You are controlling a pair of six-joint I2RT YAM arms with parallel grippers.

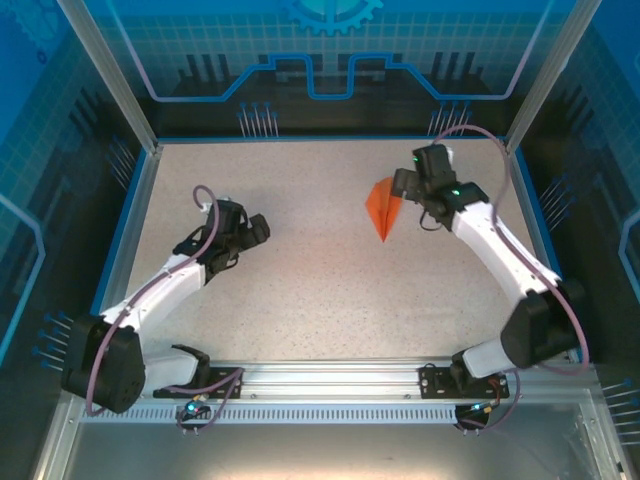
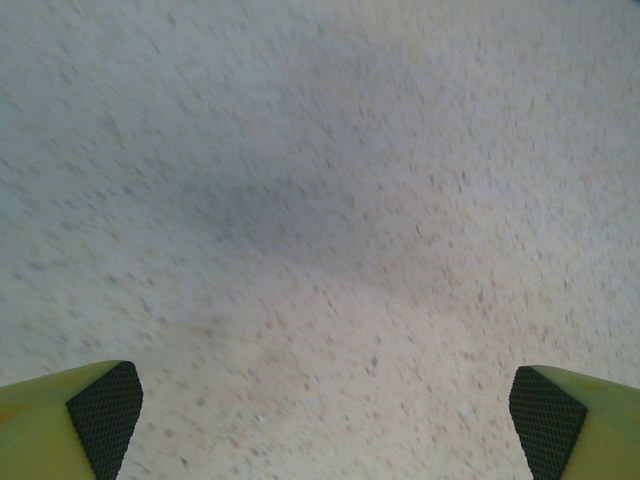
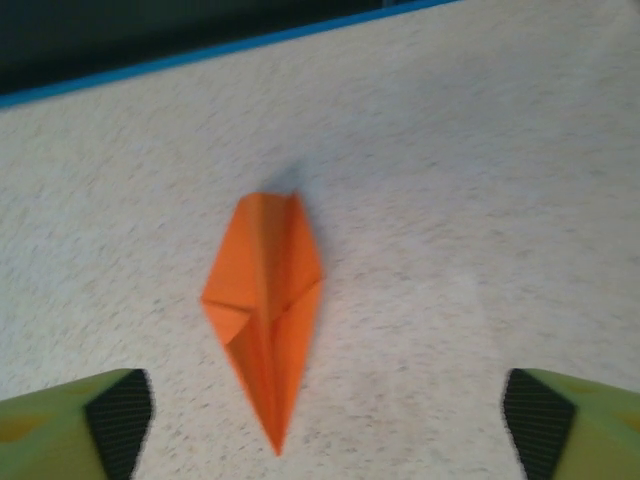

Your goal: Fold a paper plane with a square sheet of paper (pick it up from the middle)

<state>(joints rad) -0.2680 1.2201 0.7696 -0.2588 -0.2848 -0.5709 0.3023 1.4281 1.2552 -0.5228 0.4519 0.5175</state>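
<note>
The square sheet of paper is folded into a narrow orange paper plane (image 1: 382, 206) with a centre crease, and it lies flat on the speckled table at the right rear. In the right wrist view the paper plane (image 3: 266, 315) lies left of centre, its sharp tip pointing toward the camera. My right gripper (image 1: 403, 186) hovers just right of it. That right gripper (image 3: 325, 425) is open, its pads wide apart with nothing between them. My left gripper (image 1: 256, 229) is open over bare table at the left. The left wrist view shows this left gripper (image 2: 325, 420) holding nothing.
The speckled table (image 1: 320, 290) has a blue raised border (image 3: 200, 55) running close behind the plane. Metal posts and blue panels enclose the sides and back. An aluminium rail (image 1: 330, 378) with both arm bases runs along the near edge.
</note>
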